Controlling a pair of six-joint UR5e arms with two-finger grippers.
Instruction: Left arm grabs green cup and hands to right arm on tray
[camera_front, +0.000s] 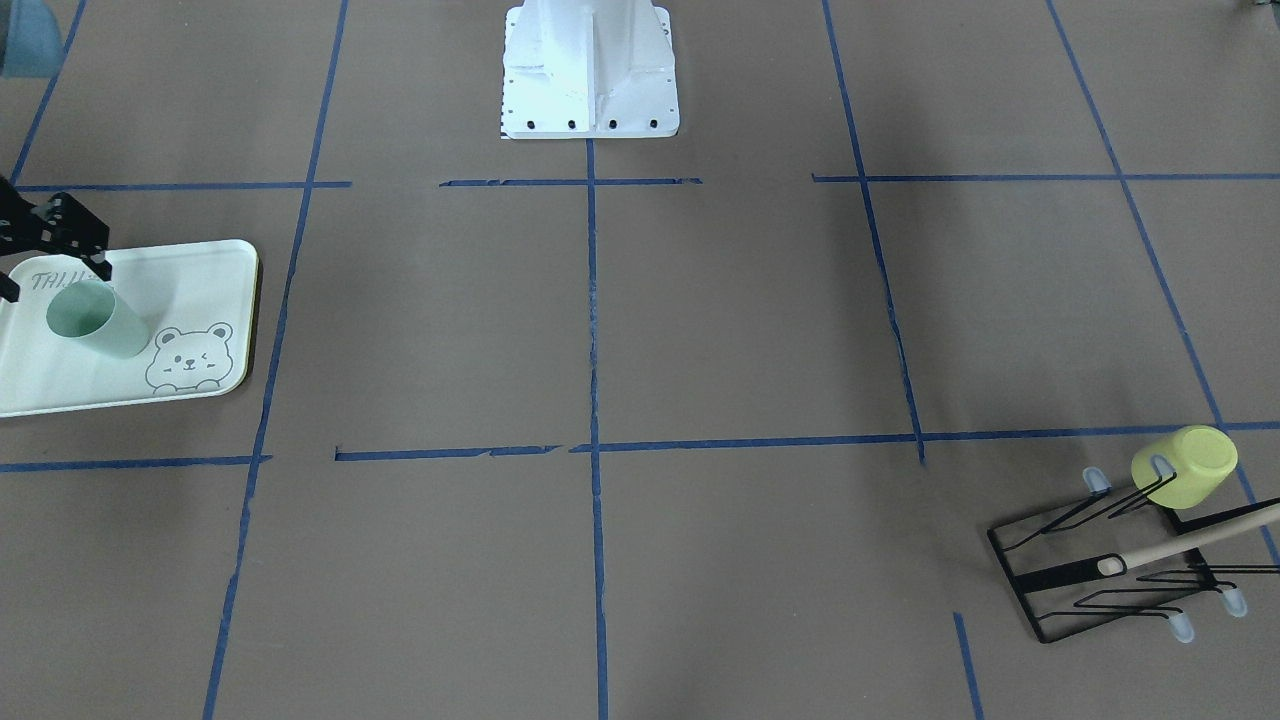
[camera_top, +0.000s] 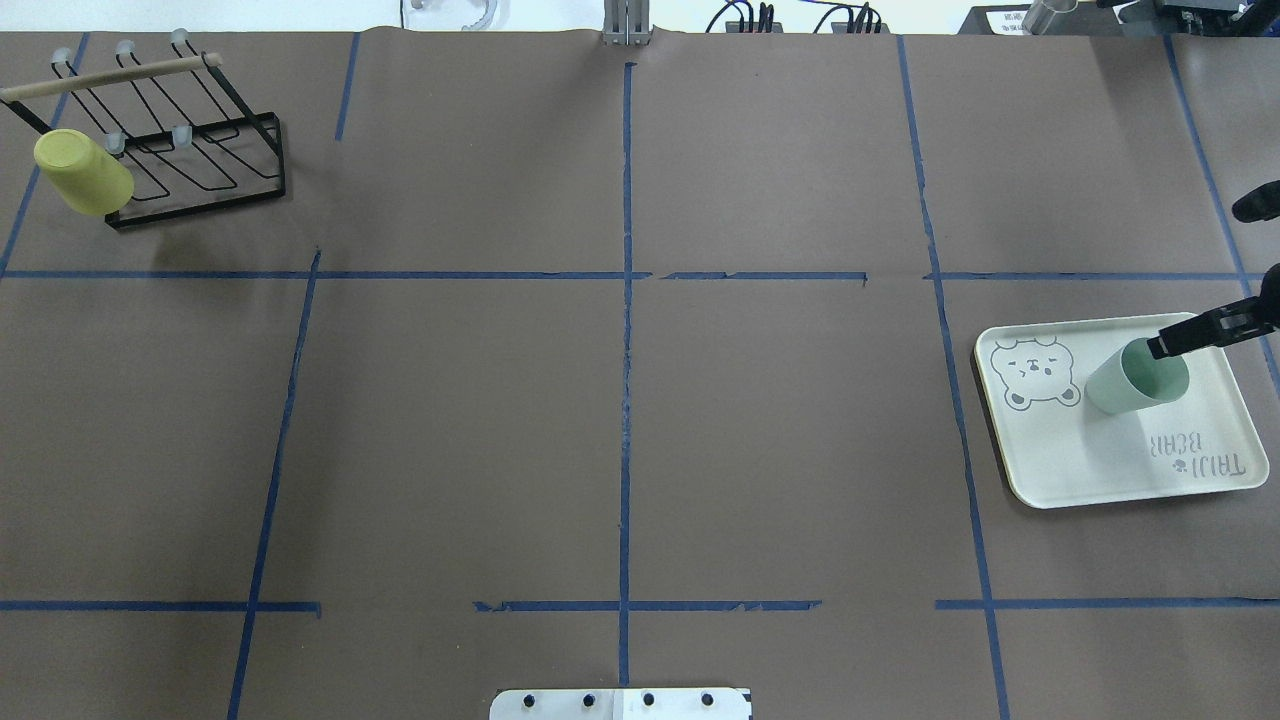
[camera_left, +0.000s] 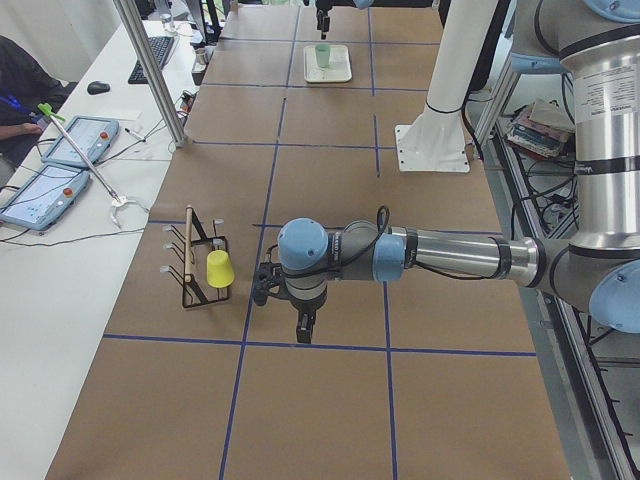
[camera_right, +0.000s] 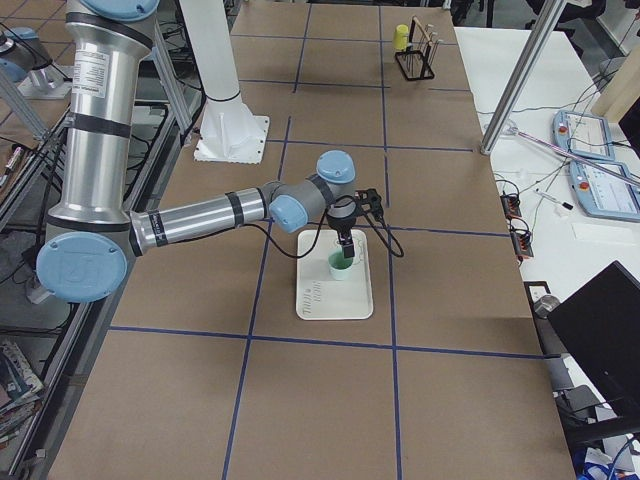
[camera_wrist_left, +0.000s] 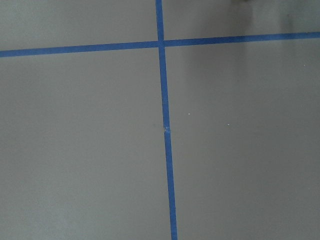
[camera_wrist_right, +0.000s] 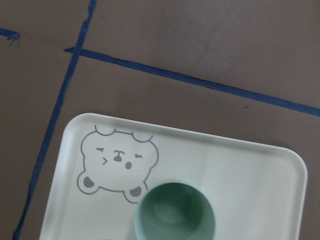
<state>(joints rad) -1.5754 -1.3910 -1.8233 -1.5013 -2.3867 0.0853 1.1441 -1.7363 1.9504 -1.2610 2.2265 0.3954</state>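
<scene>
The green cup stands upright on the tray, beside the bear drawing; it also shows in the overhead view and the right wrist view. My right gripper hovers just above the cup with its fingers spread to either side of the rim, open and not touching it. My left gripper shows only in the exterior left view, pointing down over bare table near a tape crossing; I cannot tell if it is open or shut. The left wrist view shows only table and blue tape.
A yellow-green cup hangs on a black wire rack with a wooden rod at the far left corner. The white robot base stands at mid-table. Blue tape lines grid the brown table.
</scene>
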